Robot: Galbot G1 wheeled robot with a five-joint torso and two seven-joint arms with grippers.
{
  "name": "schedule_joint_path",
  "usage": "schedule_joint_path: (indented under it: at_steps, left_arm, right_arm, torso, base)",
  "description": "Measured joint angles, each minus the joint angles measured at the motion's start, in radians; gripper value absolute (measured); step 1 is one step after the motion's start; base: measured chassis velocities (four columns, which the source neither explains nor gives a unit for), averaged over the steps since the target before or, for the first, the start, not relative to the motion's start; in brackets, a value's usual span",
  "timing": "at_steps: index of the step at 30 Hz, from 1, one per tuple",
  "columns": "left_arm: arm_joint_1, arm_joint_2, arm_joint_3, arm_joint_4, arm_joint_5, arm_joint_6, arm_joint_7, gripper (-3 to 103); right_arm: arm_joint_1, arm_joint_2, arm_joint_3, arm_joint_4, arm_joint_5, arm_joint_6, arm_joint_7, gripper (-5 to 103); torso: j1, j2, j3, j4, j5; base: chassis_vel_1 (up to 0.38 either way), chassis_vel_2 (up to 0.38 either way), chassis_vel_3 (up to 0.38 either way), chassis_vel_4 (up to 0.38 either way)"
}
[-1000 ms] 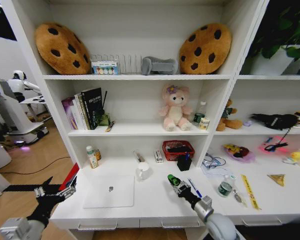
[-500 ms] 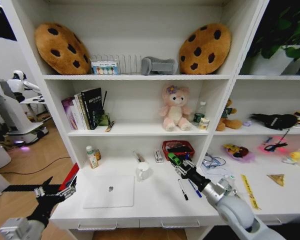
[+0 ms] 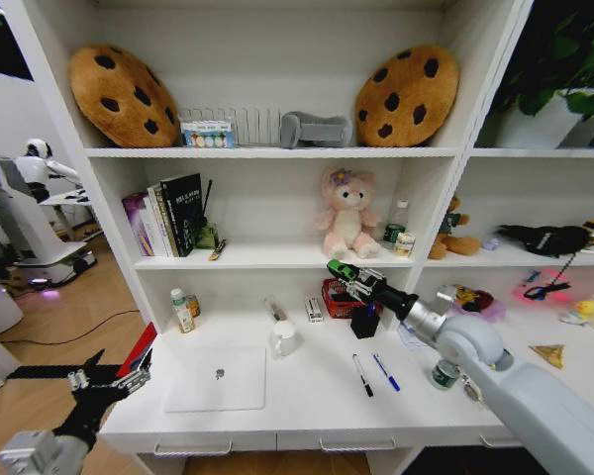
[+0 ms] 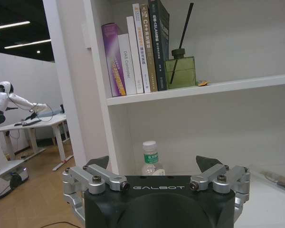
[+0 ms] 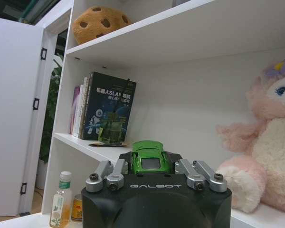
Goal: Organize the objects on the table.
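My left gripper (image 3: 129, 381) low at lower left of head view, off desk (image 3: 307, 401) edge, fingers spread, empty. Silver laptop (image 3: 218, 379) flat on desk, lower centre. Black pen (image 3: 362, 375), blue pen (image 3: 385, 372) just right. My right gripper (image 3: 343, 274) mid-frame above red basket (image 3: 339, 298), clamped on green toy car (image 5: 147, 157), near pink bear (image 3: 346, 213).

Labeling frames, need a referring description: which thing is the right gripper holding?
Find the pink plush bear on the middle shelf. Just below and in front of it, the right gripper is shut on a tiny green toy car, glossy lime green, raised above the white desk.
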Motion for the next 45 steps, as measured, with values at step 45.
schedule_joint_path:
  at_steps: [45]
  left_arm:
    - [0.0,0.0,0.0,0.0,0.0,0.0,0.0,100]
  right_arm:
    - [0.747,0.544,-0.562,-0.769,-0.186,-0.113,-0.06,37]
  torso:
    - [0.0,0.0,0.0,0.0003,-0.0001]
  base:
    - [0.0,0.0,0.0,0.0]
